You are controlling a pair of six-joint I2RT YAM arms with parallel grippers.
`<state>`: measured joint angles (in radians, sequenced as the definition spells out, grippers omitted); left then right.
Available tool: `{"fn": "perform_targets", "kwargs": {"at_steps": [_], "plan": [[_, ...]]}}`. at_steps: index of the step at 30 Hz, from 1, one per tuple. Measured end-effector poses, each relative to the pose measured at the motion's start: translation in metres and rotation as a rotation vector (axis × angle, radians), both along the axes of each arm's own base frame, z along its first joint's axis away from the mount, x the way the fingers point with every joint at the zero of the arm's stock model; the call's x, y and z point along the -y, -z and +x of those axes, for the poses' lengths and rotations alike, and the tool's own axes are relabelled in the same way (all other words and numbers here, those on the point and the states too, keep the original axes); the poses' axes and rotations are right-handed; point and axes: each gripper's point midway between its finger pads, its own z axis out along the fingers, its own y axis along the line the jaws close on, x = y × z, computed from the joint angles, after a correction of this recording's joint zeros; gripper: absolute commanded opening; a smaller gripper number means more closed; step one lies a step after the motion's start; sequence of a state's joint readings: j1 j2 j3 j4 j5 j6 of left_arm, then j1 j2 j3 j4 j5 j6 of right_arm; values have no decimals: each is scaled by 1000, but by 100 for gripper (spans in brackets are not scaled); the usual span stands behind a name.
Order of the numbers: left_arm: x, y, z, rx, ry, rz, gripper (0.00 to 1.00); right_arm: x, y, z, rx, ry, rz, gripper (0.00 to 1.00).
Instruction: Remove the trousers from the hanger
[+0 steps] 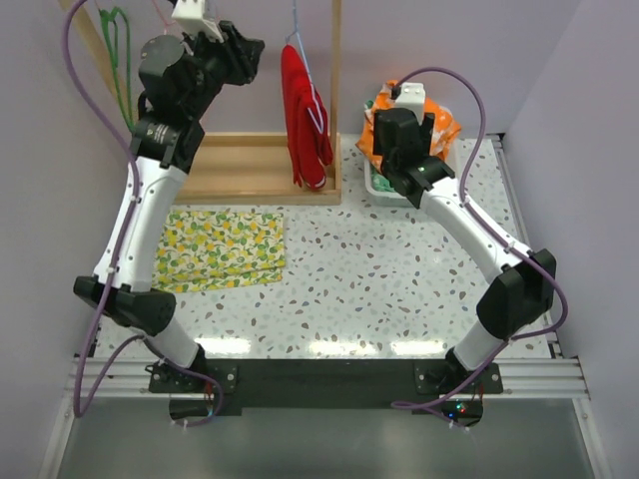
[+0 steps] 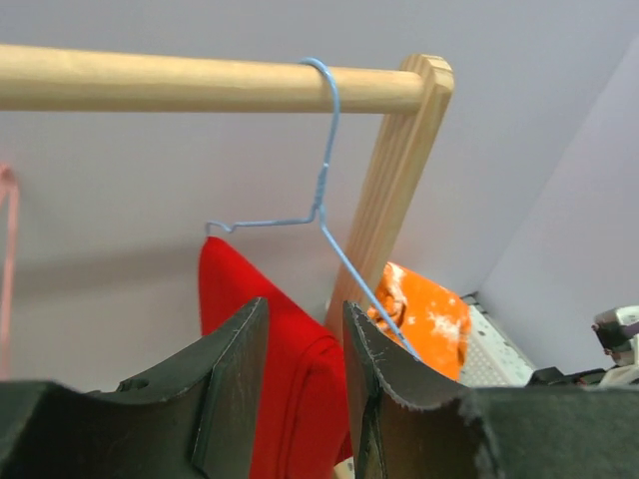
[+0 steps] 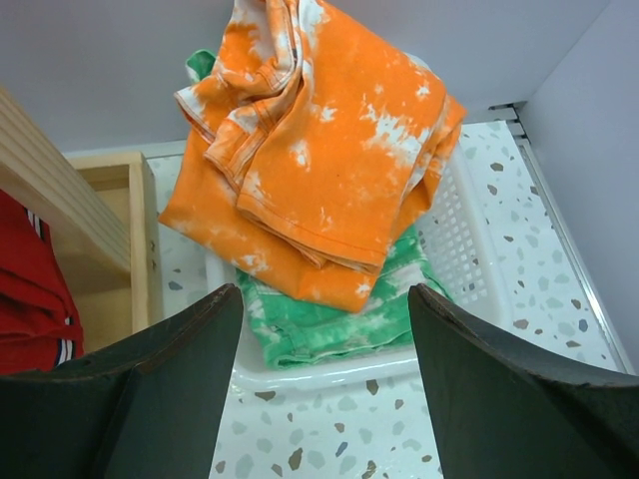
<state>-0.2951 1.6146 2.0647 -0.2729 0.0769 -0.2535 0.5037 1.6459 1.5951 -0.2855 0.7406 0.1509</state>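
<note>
- On the wooden rail (image 2: 180, 82) at the back of the worktop (image 1: 399, 269), the red trousers (image 2: 260, 339) hang straight down from a blue wire hanger (image 2: 321, 195).
- The left hand (image 2: 302, 317) is the nearer one. It sits high, just to their left, pointing at them, with its fingers partly apart and holding nothing.
- The right hand (image 3: 324, 294) hovers wide open and empty over the basket (image 3: 469, 239), which holds the orange trousers (image 3: 329, 130) and green trousers (image 3: 329, 324).

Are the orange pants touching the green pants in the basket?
Touching. The right wrist view shows the orange trousers lying right on top of the green trousers in the white basket.
</note>
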Motion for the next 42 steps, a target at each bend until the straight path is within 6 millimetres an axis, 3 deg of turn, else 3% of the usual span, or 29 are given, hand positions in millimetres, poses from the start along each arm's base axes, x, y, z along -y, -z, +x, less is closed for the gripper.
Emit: {"fn": "perform_targets", "kwargs": {"at_steps": [11,14,24,31,35,42], "plan": [[75,67,49,-156,253,-65,41,1,7,-2,-17,3,-4,72],[88,73,58,-162,293,-82,41,1,12,-3,-30,3,-12,72],[98,59,72,-106,319,-136,42,6,30,-7,-73,9,-49,72],[108,74,88,-118,320,-151,43,8,29,-7,-69,20,-63,72],[113,77,93,-121,306,-153,52,8,29,-7,-70,14,-64,72],[113,85,100,-130,267,-149,53,-3,31,-5,-76,-40,-32,71]]}}
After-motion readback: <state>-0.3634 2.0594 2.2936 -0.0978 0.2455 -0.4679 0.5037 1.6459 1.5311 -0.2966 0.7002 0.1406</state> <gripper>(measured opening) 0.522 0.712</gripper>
